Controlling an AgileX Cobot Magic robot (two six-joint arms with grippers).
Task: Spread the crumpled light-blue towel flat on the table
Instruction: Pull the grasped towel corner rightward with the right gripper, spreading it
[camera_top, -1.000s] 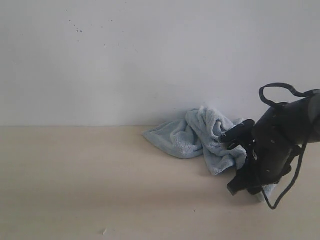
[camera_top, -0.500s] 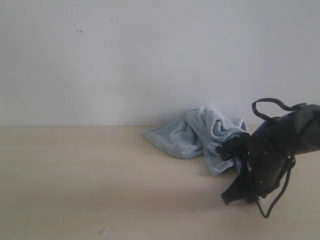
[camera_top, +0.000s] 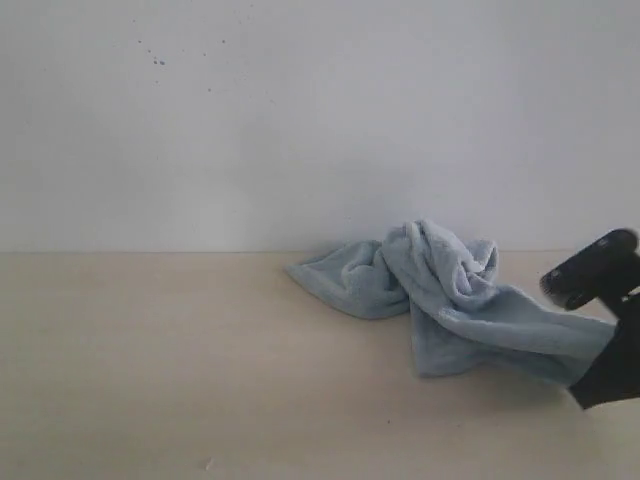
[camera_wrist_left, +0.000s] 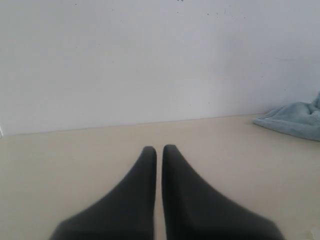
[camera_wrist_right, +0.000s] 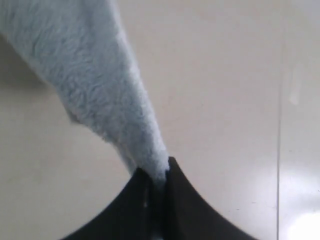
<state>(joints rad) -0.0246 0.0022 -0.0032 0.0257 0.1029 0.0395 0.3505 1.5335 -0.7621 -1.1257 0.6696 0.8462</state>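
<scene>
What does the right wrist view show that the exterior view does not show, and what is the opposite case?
Only the right wrist view shows the right gripper from close up, with its fingertips closed on one end of the towel. Only the exterior view shows the crumpled heap of the towel lying close to the wall, with one flat part spread toward the left. Both views show a strip of light-blue towel drawn out over the pale table.

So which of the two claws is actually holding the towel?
The right claw, pinching a towel edge; the left claw is closed on nothing.
</scene>
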